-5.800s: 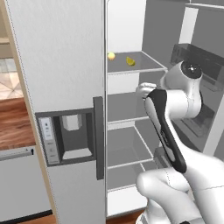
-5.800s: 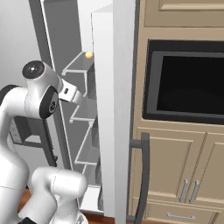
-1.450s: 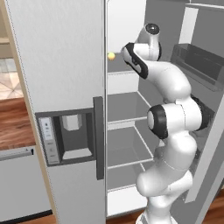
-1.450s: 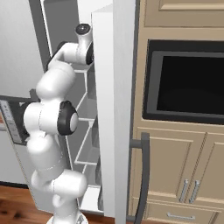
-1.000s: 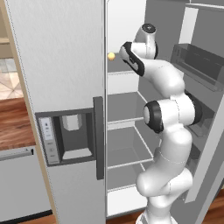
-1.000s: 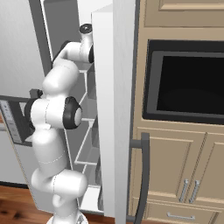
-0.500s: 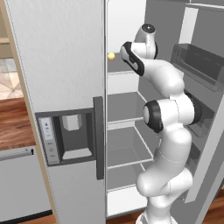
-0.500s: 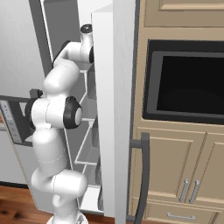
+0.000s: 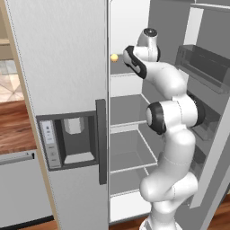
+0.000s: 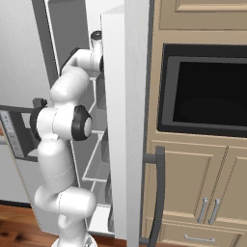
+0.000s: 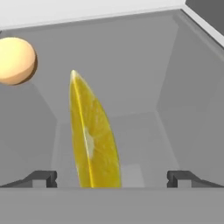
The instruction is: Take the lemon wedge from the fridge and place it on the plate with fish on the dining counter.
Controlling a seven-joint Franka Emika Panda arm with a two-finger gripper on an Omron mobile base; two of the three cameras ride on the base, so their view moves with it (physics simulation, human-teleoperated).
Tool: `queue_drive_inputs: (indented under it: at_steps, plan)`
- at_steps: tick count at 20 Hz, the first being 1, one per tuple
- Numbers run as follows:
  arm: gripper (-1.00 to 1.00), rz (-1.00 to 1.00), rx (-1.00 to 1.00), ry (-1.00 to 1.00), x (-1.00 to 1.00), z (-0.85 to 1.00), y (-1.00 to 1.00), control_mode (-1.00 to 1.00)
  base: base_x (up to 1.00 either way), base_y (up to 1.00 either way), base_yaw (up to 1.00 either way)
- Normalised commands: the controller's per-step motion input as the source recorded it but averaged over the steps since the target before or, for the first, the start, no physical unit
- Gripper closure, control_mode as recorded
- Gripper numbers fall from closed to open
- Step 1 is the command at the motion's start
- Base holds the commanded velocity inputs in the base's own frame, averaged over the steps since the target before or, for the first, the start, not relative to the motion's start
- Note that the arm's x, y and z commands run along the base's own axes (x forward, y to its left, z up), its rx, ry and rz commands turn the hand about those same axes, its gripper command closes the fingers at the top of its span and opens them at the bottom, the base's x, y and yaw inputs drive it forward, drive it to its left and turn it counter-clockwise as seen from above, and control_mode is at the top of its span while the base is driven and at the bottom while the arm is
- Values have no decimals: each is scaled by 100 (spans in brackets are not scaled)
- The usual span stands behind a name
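Because the tool [image 11: 111, 177] is spread wide with the lemon wedge [image 11: 92, 140] standing between its tips on the fridge [image 9: 67, 81] shelf, it looks poised to pinch.

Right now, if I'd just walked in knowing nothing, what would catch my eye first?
Probably the white robot arm stretching up into the open fridge, its hand at an upper shelf. Up close in the hand view, a deep-yellow lemon wedge stands on edge between the wide-open gripper fingertips, with a round pale orange fruit behind it, off to one side.
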Motion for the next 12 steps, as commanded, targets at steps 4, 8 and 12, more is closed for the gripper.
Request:
queue_drive_inputs:
  at_steps: [4,8,12]
  plan:
    - [100,0,0,3,27,-31,11,-100,0,0,0]
    - [100,0,0,3,22,-19,8,-100,0,0,0]
    - [100,0,0,0,3,0,0,-100,0,0,0]
